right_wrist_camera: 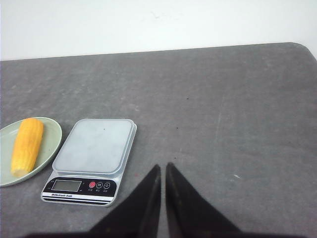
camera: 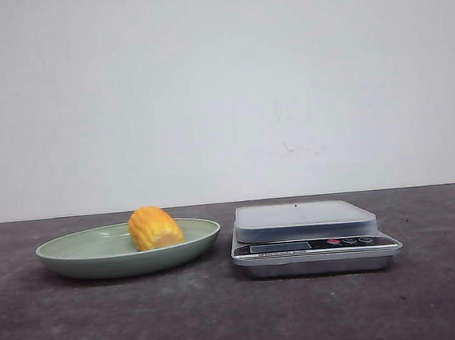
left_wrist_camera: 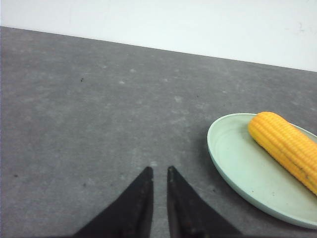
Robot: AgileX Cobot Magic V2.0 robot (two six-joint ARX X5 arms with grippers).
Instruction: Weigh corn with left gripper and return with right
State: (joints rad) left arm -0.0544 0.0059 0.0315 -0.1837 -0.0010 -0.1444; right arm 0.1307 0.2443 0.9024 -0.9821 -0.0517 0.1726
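Grey table: corn on plate, scale print unreadable, both grippers pressed together.

You see pale green plate left of centre on dark grey table, shallow, oval from front camera. Just right of it, apart from its rim, sits silver kitchen scale: flat pale platform on top, grey display on near face, red button and two dark buttons right of display. Display reading too small to tell. White wall rises behind table's far edge.
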